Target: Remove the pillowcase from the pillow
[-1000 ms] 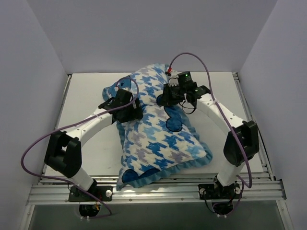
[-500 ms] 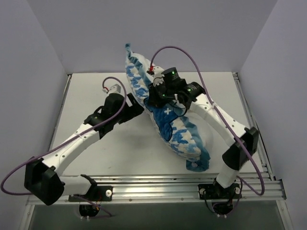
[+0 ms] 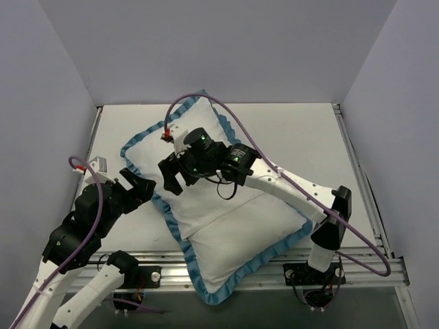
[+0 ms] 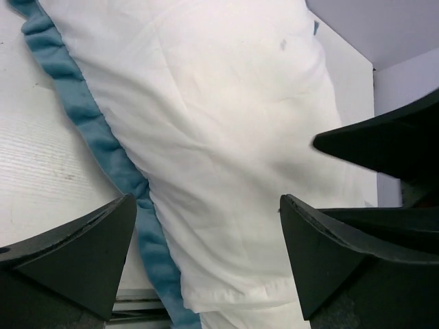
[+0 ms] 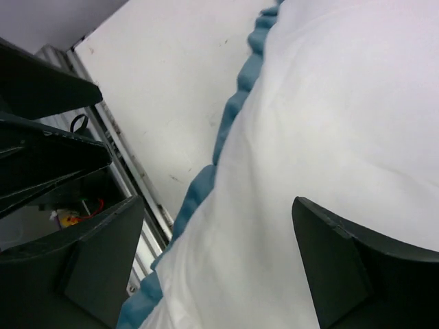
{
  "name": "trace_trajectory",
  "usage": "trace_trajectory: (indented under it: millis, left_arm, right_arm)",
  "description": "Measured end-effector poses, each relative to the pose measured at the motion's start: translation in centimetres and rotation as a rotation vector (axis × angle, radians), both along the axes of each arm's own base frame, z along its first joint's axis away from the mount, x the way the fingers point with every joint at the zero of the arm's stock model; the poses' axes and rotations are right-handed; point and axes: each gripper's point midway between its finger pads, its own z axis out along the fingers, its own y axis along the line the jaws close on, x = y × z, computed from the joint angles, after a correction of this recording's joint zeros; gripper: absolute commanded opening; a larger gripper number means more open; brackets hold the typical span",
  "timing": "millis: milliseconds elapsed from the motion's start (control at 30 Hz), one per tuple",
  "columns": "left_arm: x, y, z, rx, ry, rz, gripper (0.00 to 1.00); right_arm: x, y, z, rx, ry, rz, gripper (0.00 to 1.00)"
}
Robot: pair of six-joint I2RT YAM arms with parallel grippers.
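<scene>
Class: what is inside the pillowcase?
The pillowcase looks plump, white side up, blue ruffle around. Whatever fills it, presumably the pillow, is covered and cannot be seen.

Your left arm (image 3: 88,214) and right arm (image 3: 288,190) are white shells joined by blocky black housings, each trailed by a looping purple cable (image 3: 230,118). The left gripper (image 3: 139,184) and right gripper (image 3: 173,185) are matt black with wedge-shaped fingers (image 4: 75,253). A green light (image 3: 204,140) glows near a red connector (image 3: 165,135) on the right wrist.

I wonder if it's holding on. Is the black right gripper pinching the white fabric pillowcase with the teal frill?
No, the right gripper stands wide open above the pillowcase, no cloth between its jaws.
</scene>
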Motion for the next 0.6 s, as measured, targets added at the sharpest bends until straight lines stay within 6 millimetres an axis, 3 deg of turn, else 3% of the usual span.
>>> trace_trajectory:
  millis: [167,300,367,500,600]
  left_arm:
    - [0.1,-0.2,-1.5,0.074,0.064,-0.033,0.94]
    - [1.9,-2.0,-4.1,0.164,0.175,-0.106,0.94]
    - [3.3,-3.1,-5.2,0.199,0.214,-0.135,0.94]
    - [6.8,-5.4,-6.6,0.213,0.254,-0.162,0.94]
    - [9.6,-7.4,-7.6,0.177,0.266,-0.176,0.94]
  right_arm:
    - [1.4,-3.7,4.8,0.064,-0.097,-0.15,0.93]
    - [2.2,-8.9,5.3,0.073,-0.122,-0.304,0.94]
    - [2.7,-12.1,3.7,0.052,-0.101,-0.386,0.94]
    - [3.1,-19.3,-2.4,-0.036,-0.024,-0.578,0.95]
    - [1.6,-22.4,-6.0,-0.083,0.031,-0.642,0.95]
